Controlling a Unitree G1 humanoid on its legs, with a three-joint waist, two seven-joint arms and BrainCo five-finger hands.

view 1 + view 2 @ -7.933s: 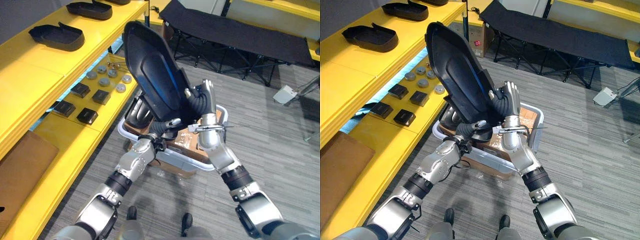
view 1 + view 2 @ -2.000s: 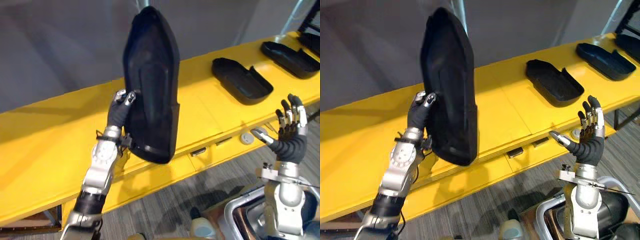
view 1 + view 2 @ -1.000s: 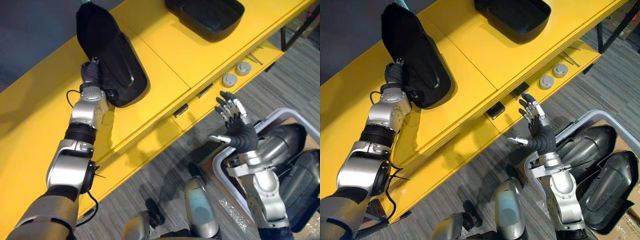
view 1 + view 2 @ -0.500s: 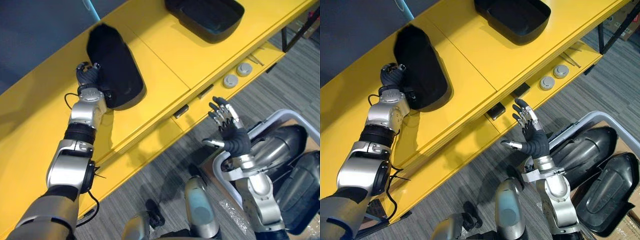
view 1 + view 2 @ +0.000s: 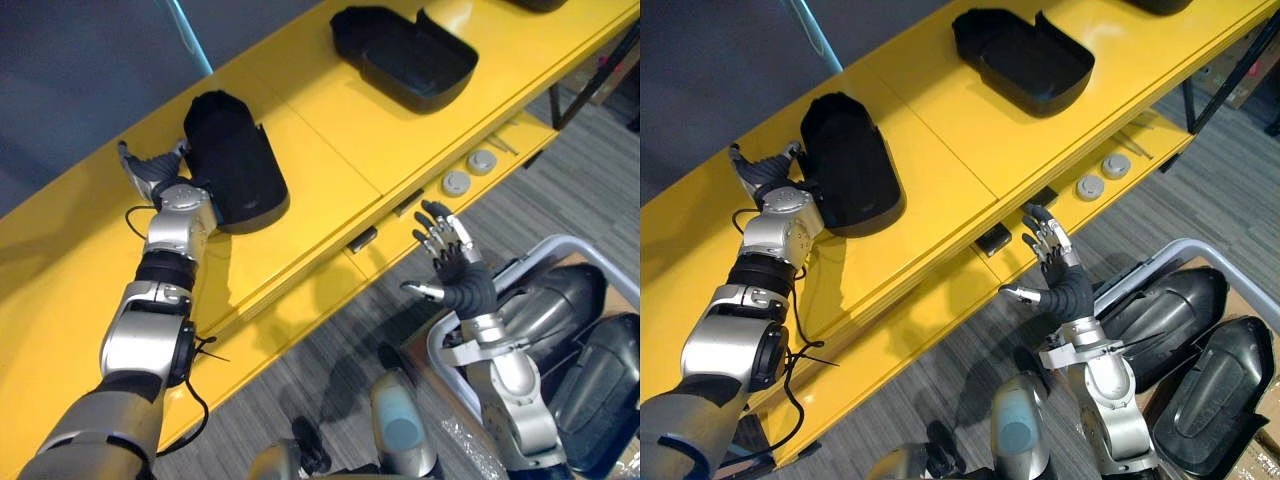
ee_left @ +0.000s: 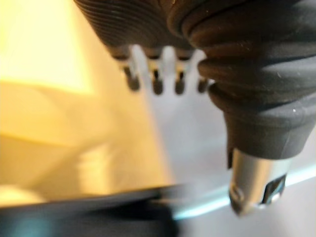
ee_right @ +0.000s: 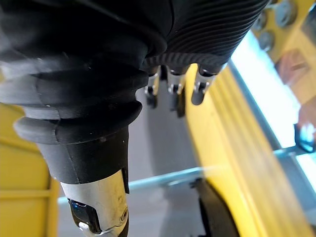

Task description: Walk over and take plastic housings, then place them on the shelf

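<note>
Cut off at the 3 o'clock edge of the head views: a white-rimmed bin [image 5: 1160,257] on the floor, with dark housings [image 5: 1160,310] stacked inside, the outermost only partly in frame. Cut at the 12 o'clock edge too: a sliver of another dark shell. Hard to make out in the left wrist view: a blurred dark band past the straight fingers [image 6: 155,84], too smeared to name.

On the yellow shelf [image 5: 330,140], lying flat with its hollow side up: the black plastic housing [image 5: 235,165]. Just beside it, at its 9 o'clock: the left hand [image 5: 150,165], released, fingers splayed and holding nothing, thumb close to the housing's rim. Impossible to tell whether touching or barely apart.

Well apart, toward 4 o'clock from the housing: the right hand [image 5: 455,275], also relaxed and empty, fingers spread and pointing up, raised over the floor [image 5: 330,390] in front of the lower shelf [image 5: 300,300].

Farther along the top shelf, toward 2 o'clock: a second housing [image 5: 405,55], hollow side up. On the lower shelf: two round grey discs [image 5: 456,182] and small black blocks [image 5: 362,240]. Behind the shelf a plain grey wall [image 5: 80,60], with a thin light-blue pole [image 5: 190,35] leaning across it. Underfoot, grey striped flooring.
</note>
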